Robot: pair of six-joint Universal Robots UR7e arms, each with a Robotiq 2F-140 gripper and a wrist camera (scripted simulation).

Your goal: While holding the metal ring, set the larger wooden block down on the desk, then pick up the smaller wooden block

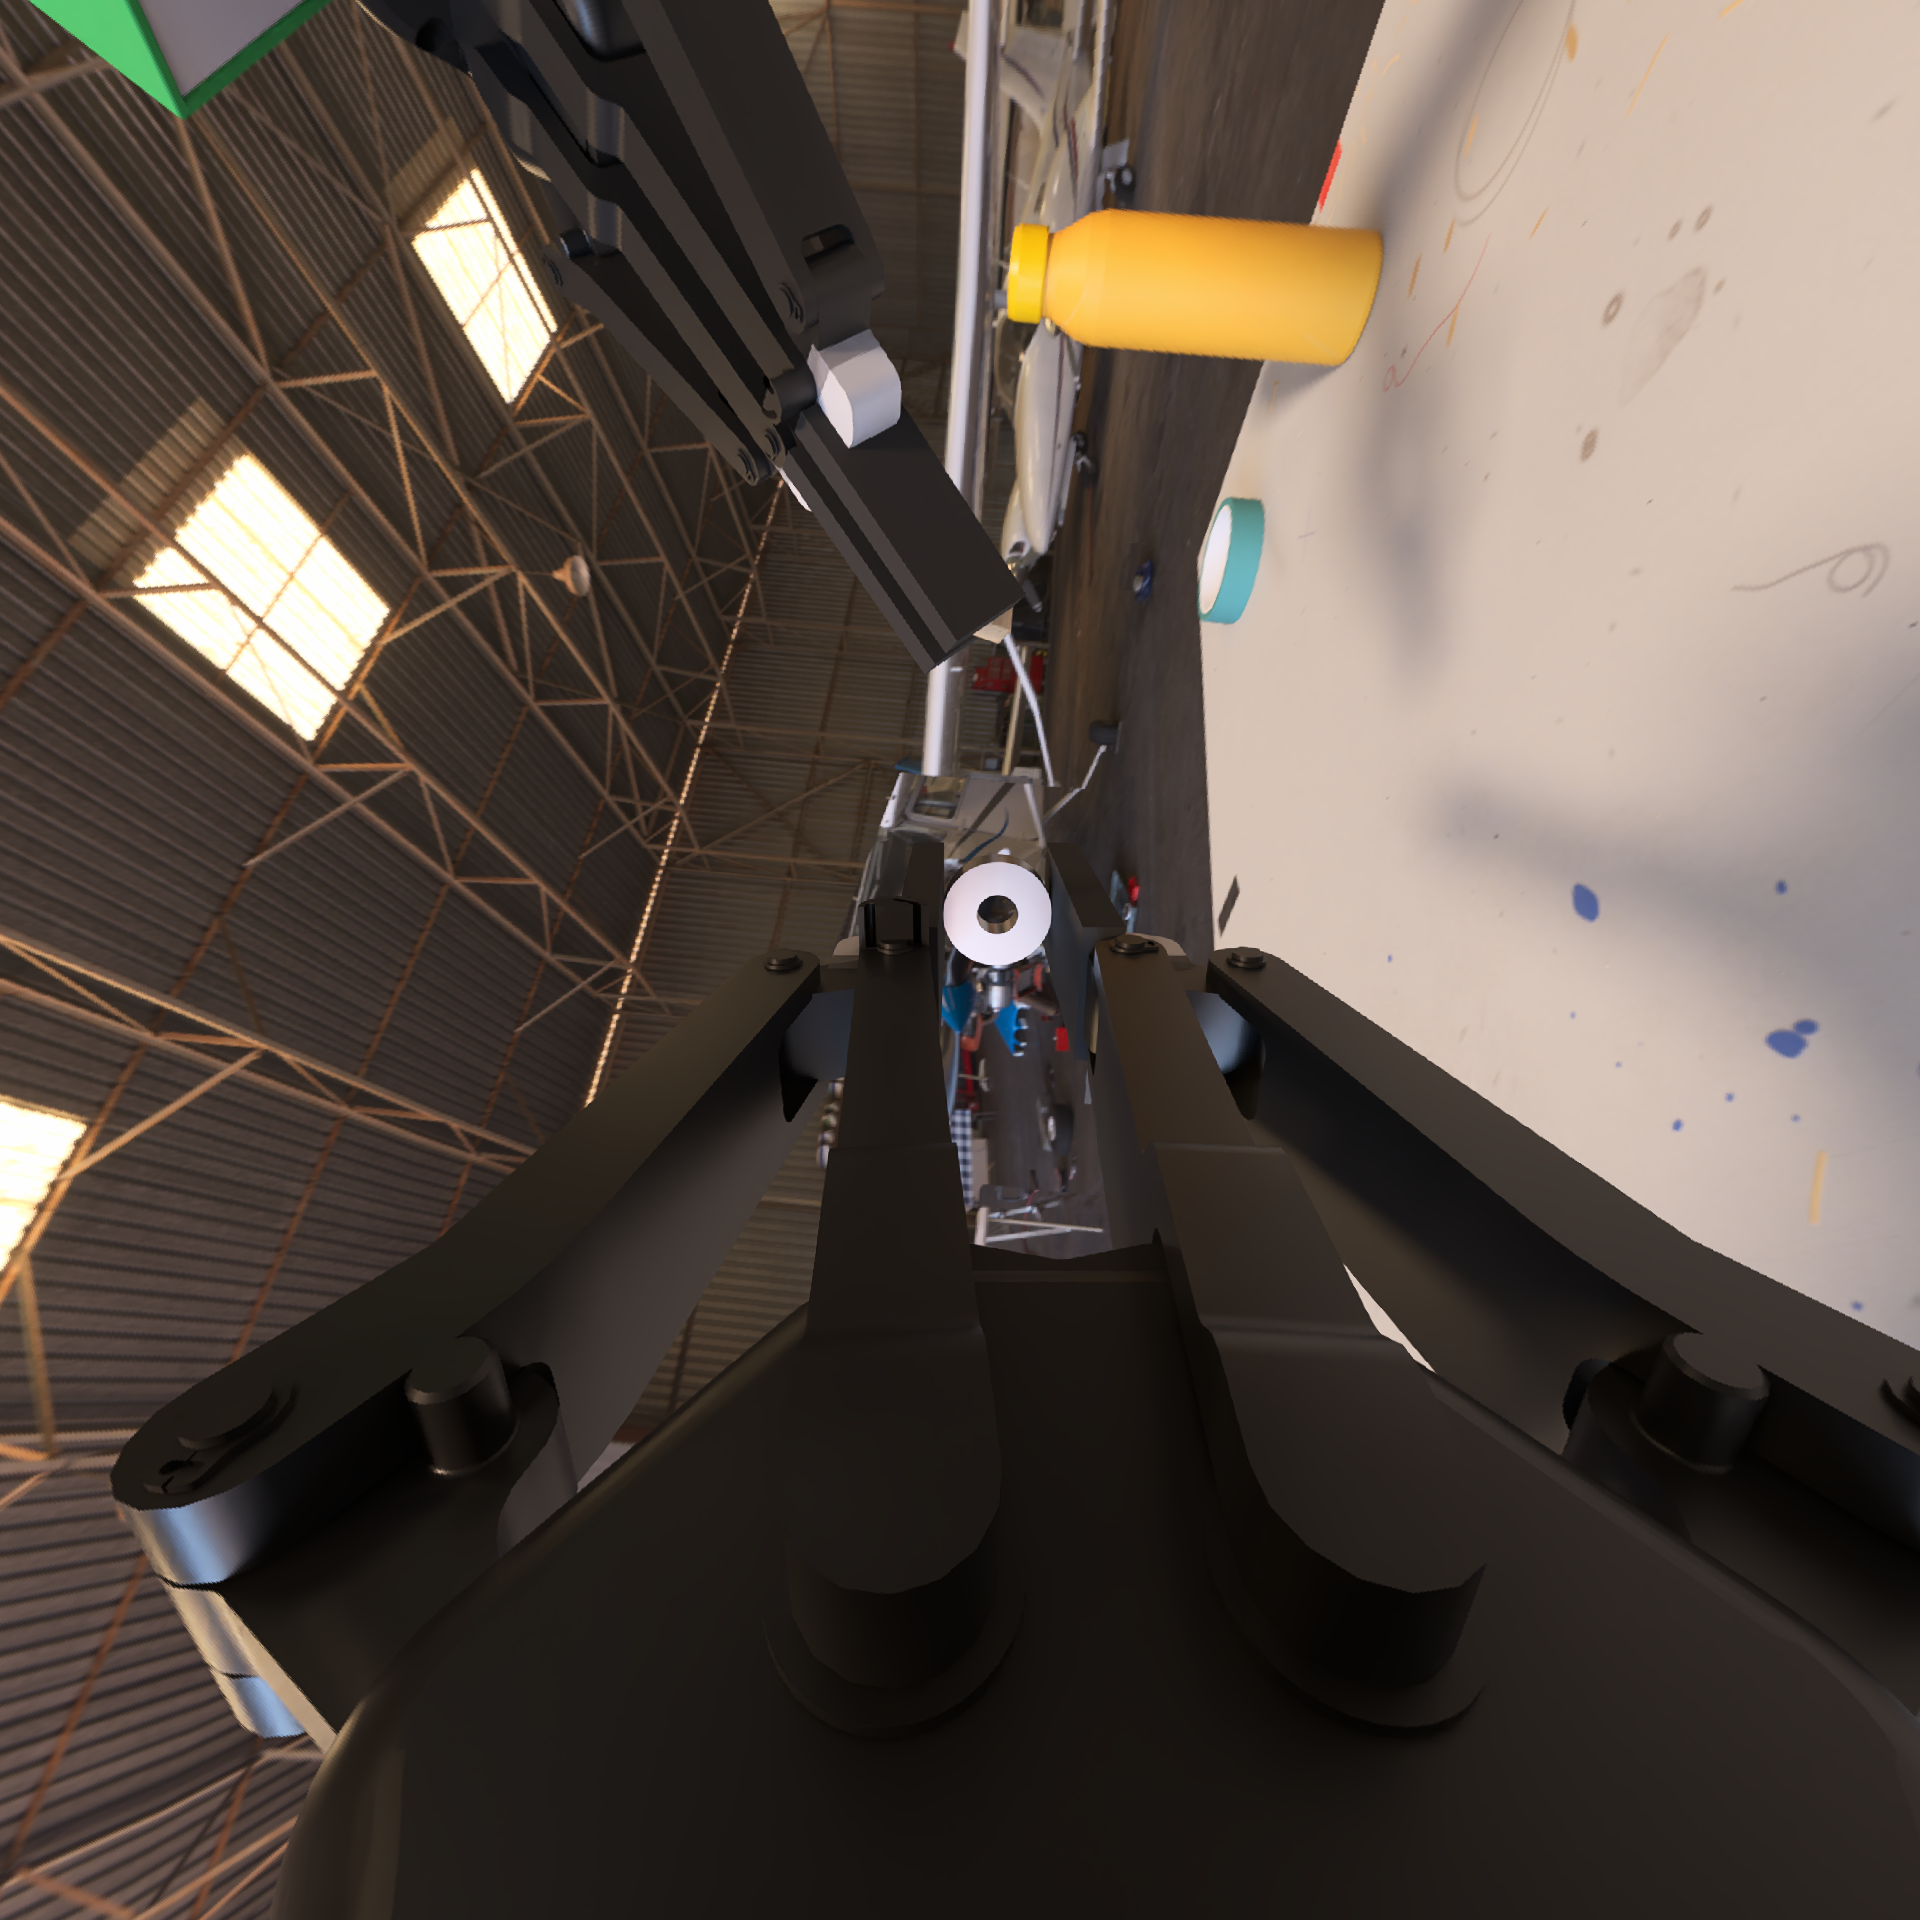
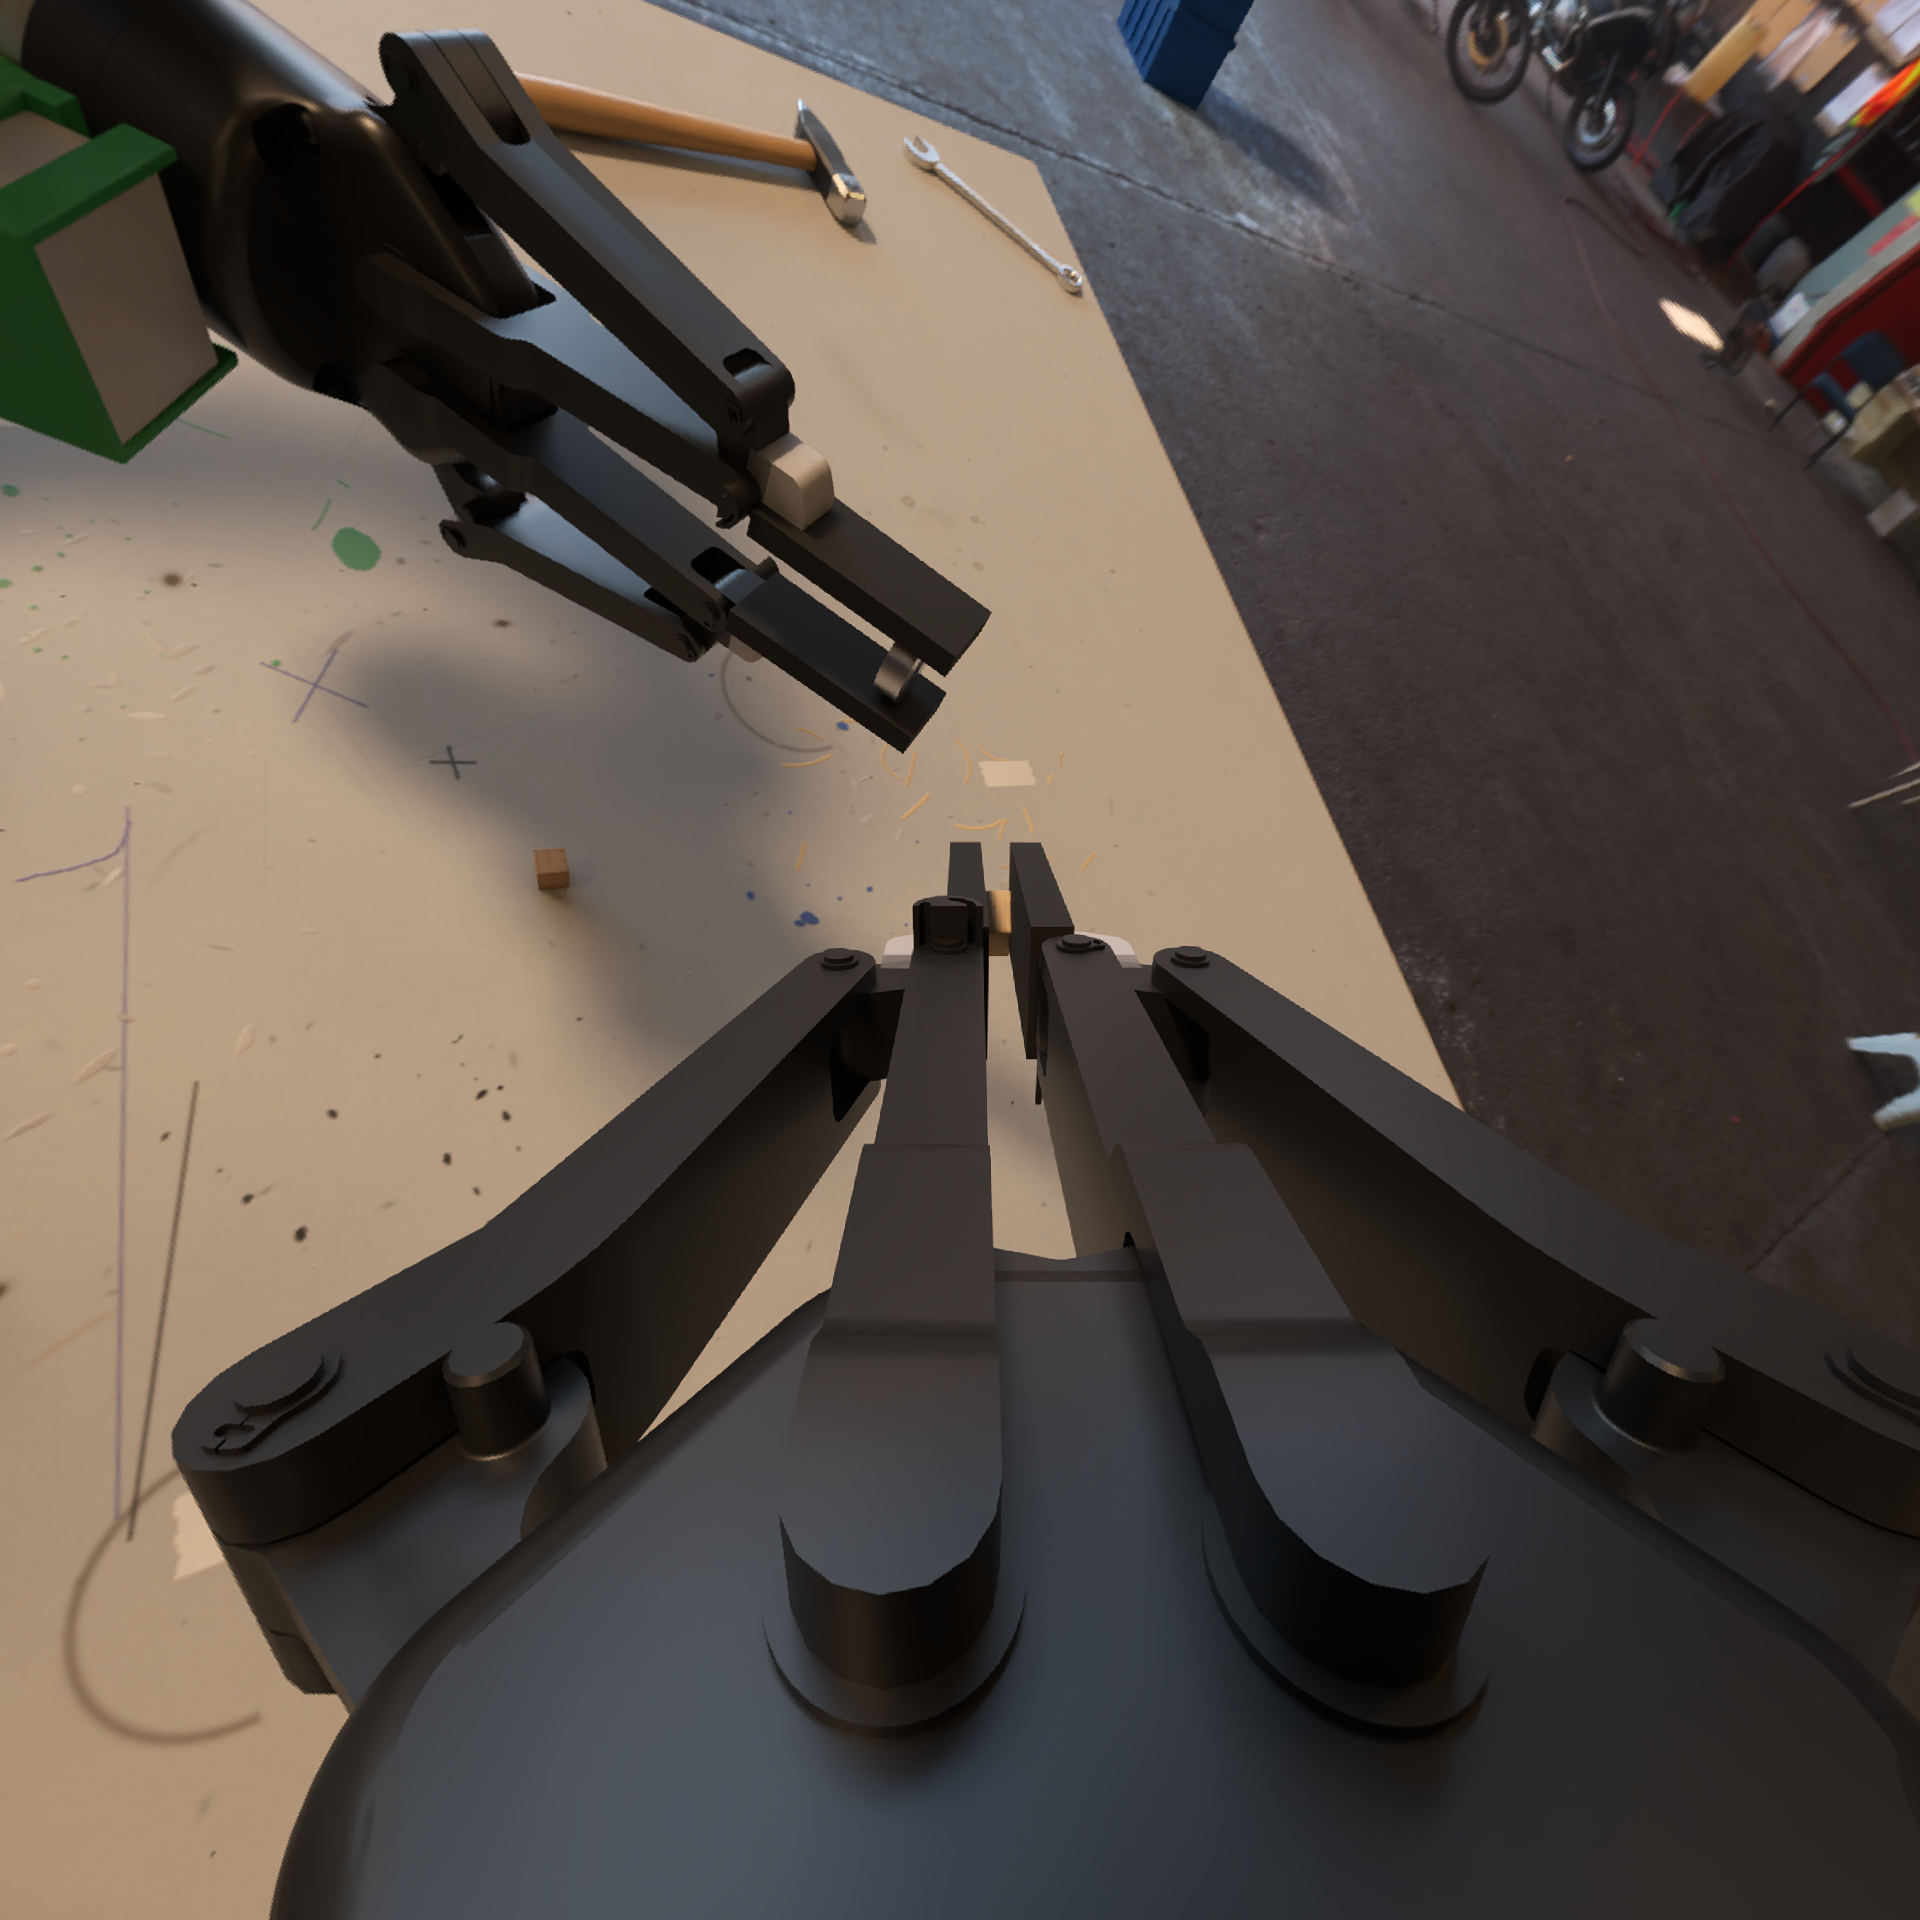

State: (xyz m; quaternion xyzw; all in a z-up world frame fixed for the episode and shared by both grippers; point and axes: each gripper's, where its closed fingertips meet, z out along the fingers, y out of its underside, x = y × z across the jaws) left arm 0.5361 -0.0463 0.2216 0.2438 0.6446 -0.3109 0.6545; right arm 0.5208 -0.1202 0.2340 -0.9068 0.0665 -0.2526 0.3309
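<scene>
My left gripper (image 1: pixel 997 883) is shut on the metal ring (image 1: pixel 997 912), a pale washer pinched at my fingertips. It also shows in the right wrist view (image 2: pixel 920 686), held in the air above the desk (image 2: pixel 312 987) with the ring (image 2: pixel 899 670) edge-on. My right gripper (image 2: pixel 995 862) is shut on a wooden block (image 2: pixel 1000 920); only a thin sliver shows between the fingers, so I cannot judge its size. A small wooden cube (image 2: pixel 552 869) lies on the desk to the left of my right gripper. The right gripper (image 1: pixel 977 634) also shows in the left wrist view.
An orange bottle (image 1: pixel 1195 286) and a teal tape roll (image 1: pixel 1231 561) stand on the desk (image 1: pixel 1558 623). A hammer (image 2: pixel 707 135) and a wrench (image 2: pixel 997 213) lie at the far end. The desk's right edge runs close beside my right gripper. A blue crate (image 2: pixel 1184 42) sits on the floor.
</scene>
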